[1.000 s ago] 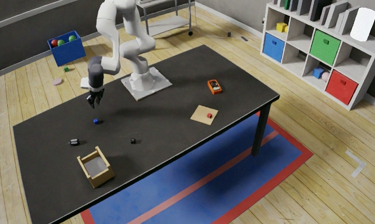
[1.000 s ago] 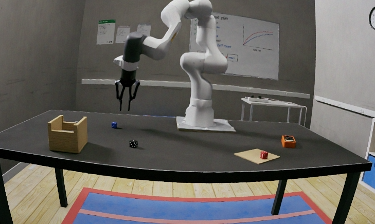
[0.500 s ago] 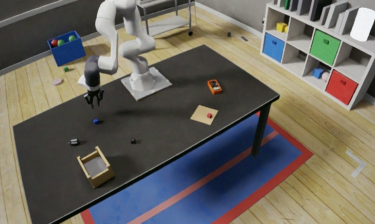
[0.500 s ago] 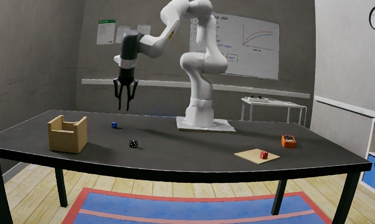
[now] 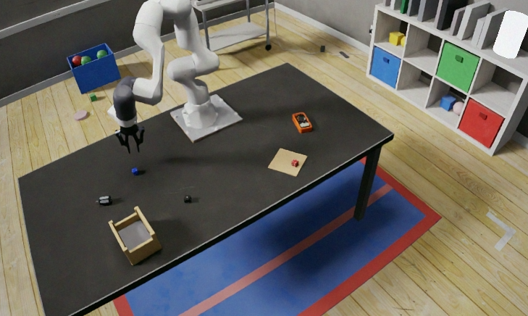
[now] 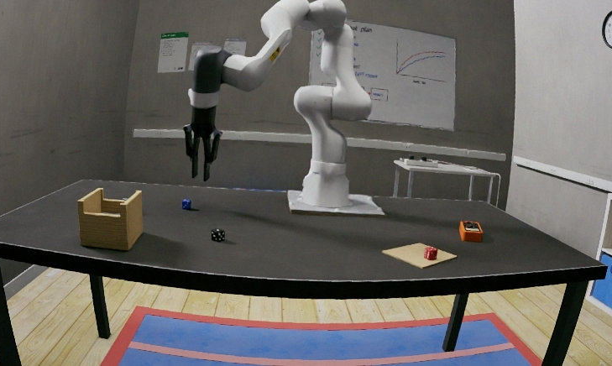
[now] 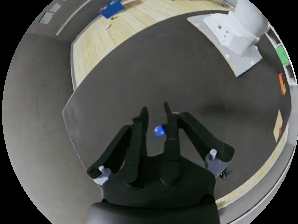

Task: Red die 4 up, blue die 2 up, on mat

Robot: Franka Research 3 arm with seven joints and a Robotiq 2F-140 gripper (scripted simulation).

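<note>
My gripper points down above the table near the blue die, its fingers partly open with nothing between them. The blue die rests on the table below the fingertips. The red die sits on the tan mat, toward one side of it. The black die sits on the table between the blue die and the front edge. The top numbers are too small to read surely.
A wooden open-topped box stands near the front left. A small black and grey object lies behind it. An orange meter-like device lies behind the mat. The arm's base plate is at the back edge.
</note>
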